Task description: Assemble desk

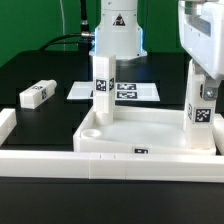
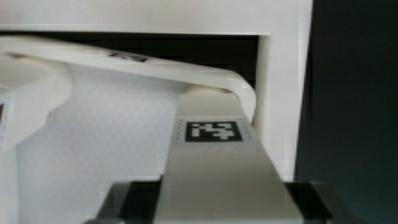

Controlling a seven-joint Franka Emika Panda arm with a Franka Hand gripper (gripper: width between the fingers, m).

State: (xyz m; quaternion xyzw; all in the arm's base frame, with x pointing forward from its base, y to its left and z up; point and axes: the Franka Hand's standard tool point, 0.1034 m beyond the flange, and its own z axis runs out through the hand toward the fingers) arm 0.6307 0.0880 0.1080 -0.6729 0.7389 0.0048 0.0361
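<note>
The exterior view takes in part of the black surface. Toward its left a loose leg block lies flat, its long axis running diagonally, behind a white border rail. Next comes an upright leg block standing vertical in the far-left corner of the tabletop, a tag on its face. Behind it the marker board lies flat. The tray-like tabletop rests on the surface, rim upward, with a small tag on its front wall. At the exterior view's right the end effector is closed narrowly on a held leg block, vertical over the tabletop's right corner. The wrist view shows the grip closely: the held leg block, bearing a black-and-white square tag, sits between dark fingers, pointing at the tabletop's curved rim.
</note>
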